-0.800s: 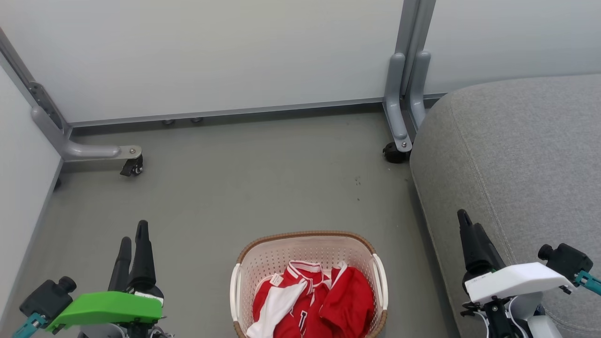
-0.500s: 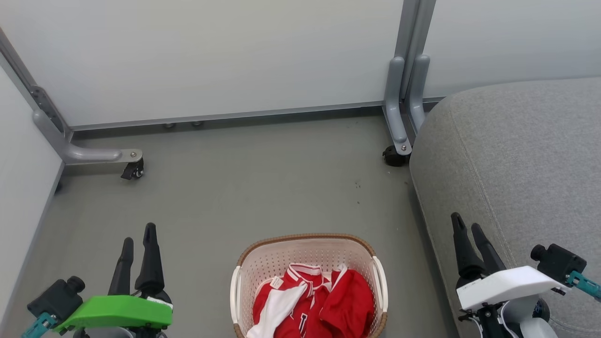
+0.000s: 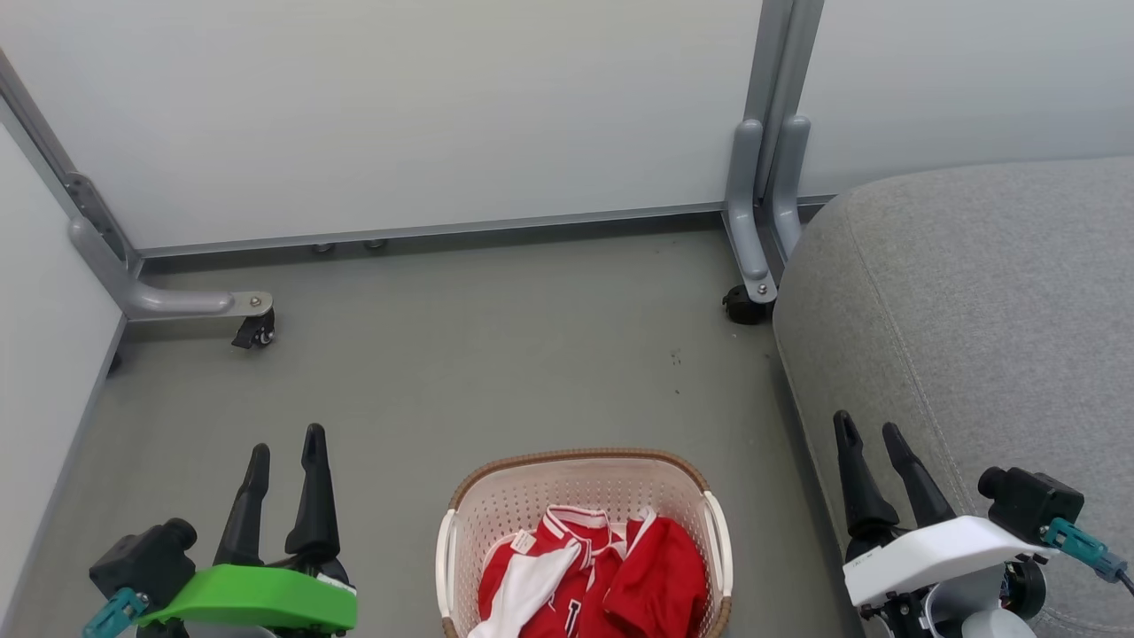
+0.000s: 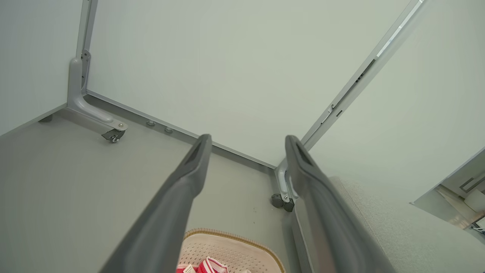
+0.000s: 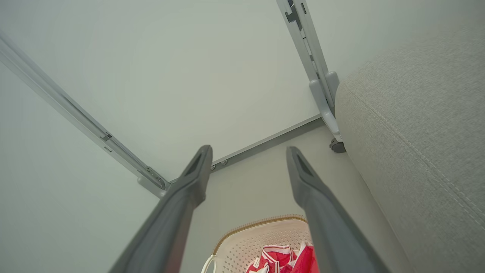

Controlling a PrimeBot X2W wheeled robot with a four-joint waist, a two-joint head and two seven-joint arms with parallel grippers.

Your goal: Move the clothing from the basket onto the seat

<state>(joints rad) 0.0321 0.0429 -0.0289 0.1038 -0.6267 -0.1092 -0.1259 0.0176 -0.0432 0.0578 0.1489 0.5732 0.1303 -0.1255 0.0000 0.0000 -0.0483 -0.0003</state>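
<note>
Both the left gripper (image 3: 286,441) and the right gripper (image 3: 866,424) now stand with fingers spread wide and empty, as open as a moment ago, flanking the basket (image 3: 576,455), where the clothing (image 3: 611,576) lies ungrasped beside the seat (image 3: 974,310), ready for a first pick.

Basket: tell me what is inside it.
Crumpled red clothing with white panels and striped trim lies in the basket. It covers the bottom; whatever is beneath cannot be seen.
</note>
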